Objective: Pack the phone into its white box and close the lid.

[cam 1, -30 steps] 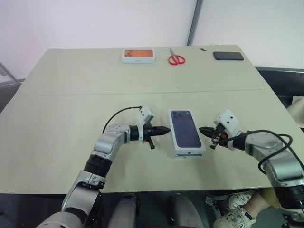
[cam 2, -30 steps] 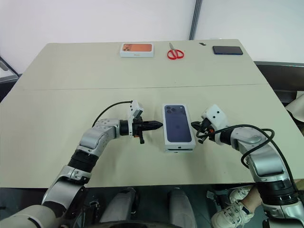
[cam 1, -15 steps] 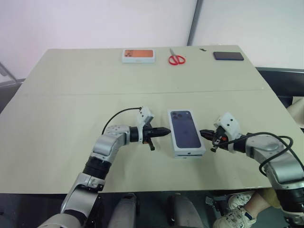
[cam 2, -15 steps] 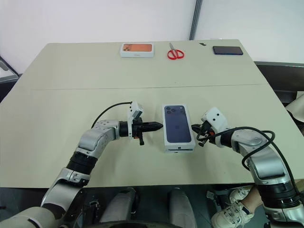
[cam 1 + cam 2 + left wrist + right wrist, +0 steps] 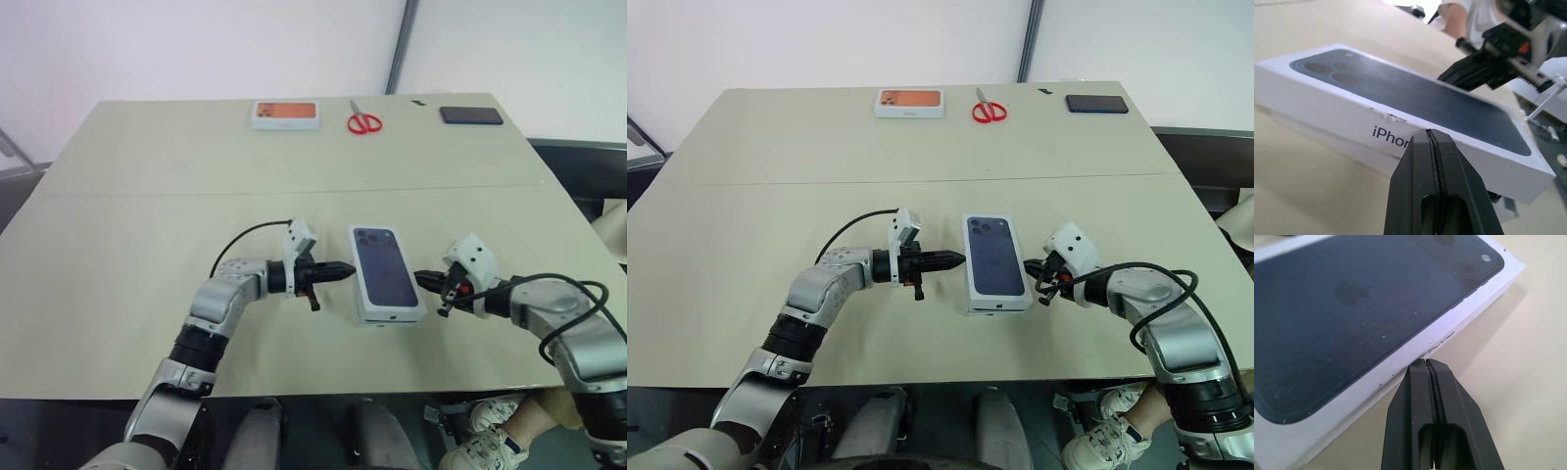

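The lid [image 5: 384, 266], white with a dark blue phone picture on top, lies flat at the table's middle front, covering the white box. A thin strip of the white box [image 5: 1312, 134] shows under the lid's long side. The phone is hidden. My left gripper [image 5: 348, 270] is shut and empty, and it points level at the lid's left side, touching it. My right gripper [image 5: 421, 278] is shut and empty too, with its tip against the lid's right side. In the right wrist view the closed fingertips [image 5: 1425, 364] touch the lid's [image 5: 1352, 308] side.
At the table's far edge lie a white box with an orange picture [image 5: 285, 114], red scissors [image 5: 364, 121] and a flat black slab [image 5: 471, 115]. A person's shoes [image 5: 490, 446] show below the table's front edge at the right.
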Motion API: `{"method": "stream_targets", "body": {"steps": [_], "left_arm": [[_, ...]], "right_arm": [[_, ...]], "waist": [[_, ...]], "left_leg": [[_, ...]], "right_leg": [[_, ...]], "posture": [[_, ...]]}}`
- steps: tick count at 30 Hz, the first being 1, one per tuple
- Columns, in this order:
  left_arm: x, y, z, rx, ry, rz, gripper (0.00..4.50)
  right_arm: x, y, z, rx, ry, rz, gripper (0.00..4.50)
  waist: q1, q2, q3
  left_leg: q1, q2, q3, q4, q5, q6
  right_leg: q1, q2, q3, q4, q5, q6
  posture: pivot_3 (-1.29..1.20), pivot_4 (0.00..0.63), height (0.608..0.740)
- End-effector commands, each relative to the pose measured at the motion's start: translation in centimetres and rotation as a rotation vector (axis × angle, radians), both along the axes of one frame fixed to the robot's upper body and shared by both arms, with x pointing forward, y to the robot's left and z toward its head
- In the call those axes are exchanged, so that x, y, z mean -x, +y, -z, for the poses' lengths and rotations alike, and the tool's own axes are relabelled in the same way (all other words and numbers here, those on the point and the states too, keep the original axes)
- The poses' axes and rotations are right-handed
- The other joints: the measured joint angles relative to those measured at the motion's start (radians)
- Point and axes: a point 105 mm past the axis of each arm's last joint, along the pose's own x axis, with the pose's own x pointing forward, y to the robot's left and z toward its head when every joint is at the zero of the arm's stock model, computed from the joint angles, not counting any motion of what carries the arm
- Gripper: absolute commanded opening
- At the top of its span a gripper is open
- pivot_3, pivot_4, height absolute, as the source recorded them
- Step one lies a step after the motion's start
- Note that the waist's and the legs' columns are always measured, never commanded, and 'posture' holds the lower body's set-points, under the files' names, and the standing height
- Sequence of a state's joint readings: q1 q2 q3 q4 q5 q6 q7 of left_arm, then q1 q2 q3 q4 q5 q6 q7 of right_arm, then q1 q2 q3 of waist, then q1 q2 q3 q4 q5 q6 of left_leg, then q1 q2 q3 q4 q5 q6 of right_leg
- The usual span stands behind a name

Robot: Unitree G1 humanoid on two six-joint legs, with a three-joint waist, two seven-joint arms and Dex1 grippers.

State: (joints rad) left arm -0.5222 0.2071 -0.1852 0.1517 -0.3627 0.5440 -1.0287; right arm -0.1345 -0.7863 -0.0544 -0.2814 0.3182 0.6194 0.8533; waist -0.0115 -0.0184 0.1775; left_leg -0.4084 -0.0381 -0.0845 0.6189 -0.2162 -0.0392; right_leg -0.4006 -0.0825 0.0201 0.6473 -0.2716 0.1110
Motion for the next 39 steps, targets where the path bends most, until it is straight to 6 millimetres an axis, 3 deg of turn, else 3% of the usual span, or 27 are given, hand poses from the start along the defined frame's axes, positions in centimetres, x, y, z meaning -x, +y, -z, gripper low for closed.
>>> {"method": "stream_targets", "body": {"steps": [1, 7, 18, 27, 35, 39], "left_arm": [[0.8, -0.6, -0.7, 0.018, -0.02, 0.051, 0.0], [0.6, -0.3, -0.3, -0.01, -0.037, 0.035, 0.0], [0.5, 0.8, 0.3, -0.033, -0.023, 0.026, 0.0], [-1.0, 2.3, 1.1, -0.09, -0.046, -0.046, 0.0], [-2.7, 2.1, -2.5, 0.045, -0.057, -0.087, 0.0], [-2.8, 0.8, -4.6, 0.15, -0.051, -0.069, 0.0]], "right_arm": [[0.8, 1.6, -1.1, -0.016, -0.032, -0.093, 0.02], [0.7, 1.8, -1.3, -0.012, -0.043, -0.103, 0.02], [0.9, 1.7, 0.3, 0.062, -0.039, -0.128, 0.02], [0.1, 1.5, 0.6, 0.127, -0.077, -0.126, 0.02], [-1.7, -1.0, -1.6, 0.114, -0.132, -0.054, 0.02], [-2.3, -0.4, -3.1, 0.028, -0.176, -0.046, 0.02]], "waist": [[0.0, 0.0, 0.0], [0.0, 0.0, 0.0], [-0.001, 0.0, 0.0], [-0.001, 0.0, 0.0], [0.001, 0.0, 0.0], [0.001, 0.0, 0.0]], "left_leg": [[0.0, 0.0, 0.0, 0.0, 0.0, 0.0], [0.0, 0.0, 0.0, 0.0, 0.0, 0.0], [0.0, 0.0, 0.0, 0.0, 0.0, 0.0], [0.0, 0.0, 0.0, 0.0, 0.0, 0.0], [0.0, 0.0, 0.0, 0.003, 0.0, 0.0], [0.0, 0.0, 0.0, 0.004, 0.0, 0.0]], "right_leg": [[0.0, 0.0, 0.0, 0.0, 0.0, 0.0], [0.0, 0.0, 0.0, 0.0, 0.0, 0.0], [0.0, 0.0, 0.0, 0.0, 0.0, 0.0], [0.0, 0.0, 0.0, 0.0, 0.0, 0.0], [0.001, 0.0, 0.0, 0.0, 0.0, 0.0], [0.002, 0.0, 0.0, 0.0, 0.0, 0.0]], "posture": [[0.0, 0.15, 0.74], [0.0, 0.15, 0.74], [0.0, 0.15, 0.74], [0.0, 0.15, 0.74], [0.0, 0.15, 0.74], [0.0, 0.15, 0.74]]}}
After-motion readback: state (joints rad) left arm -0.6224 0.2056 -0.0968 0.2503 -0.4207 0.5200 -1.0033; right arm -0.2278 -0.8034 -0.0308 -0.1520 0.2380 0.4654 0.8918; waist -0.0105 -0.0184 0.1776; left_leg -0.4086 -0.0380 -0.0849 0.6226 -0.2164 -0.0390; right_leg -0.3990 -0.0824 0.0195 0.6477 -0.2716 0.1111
